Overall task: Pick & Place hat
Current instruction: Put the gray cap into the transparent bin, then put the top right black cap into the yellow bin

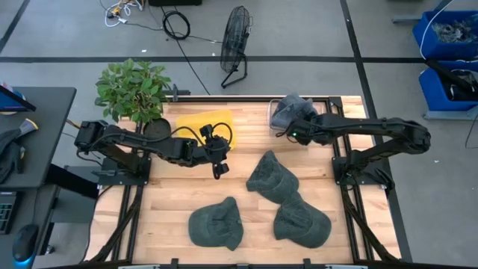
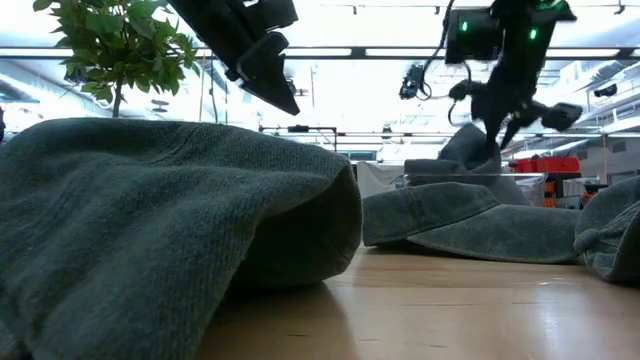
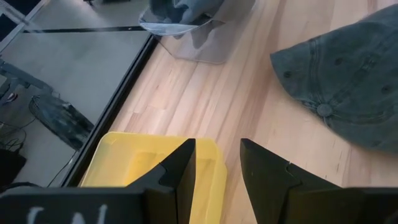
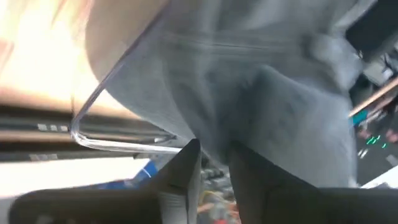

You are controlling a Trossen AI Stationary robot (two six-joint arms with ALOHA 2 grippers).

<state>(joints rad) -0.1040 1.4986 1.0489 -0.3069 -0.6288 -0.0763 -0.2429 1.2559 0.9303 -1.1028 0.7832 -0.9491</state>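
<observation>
The right end effector (image 1: 287, 131), fingers nearly closed on a soft grey hat (image 1: 293, 109), holds it over the clear bin (image 1: 275, 119) at the bench's (image 1: 172, 202) one o'clock. The left end effector (image 1: 220, 170) hangs open and empty near centre. Three limp, light caps (image 1: 272, 176) remain; each likely grips best at a crown fold.

Four grey-green caps are seen. Three lie flat on the tabletop: one at centre (image 1: 270, 176), one at lower centre (image 1: 216, 224), one at lower right (image 1: 301, 223). A fourth (image 1: 293, 110) is bunched at upper centre-right.
</observation>
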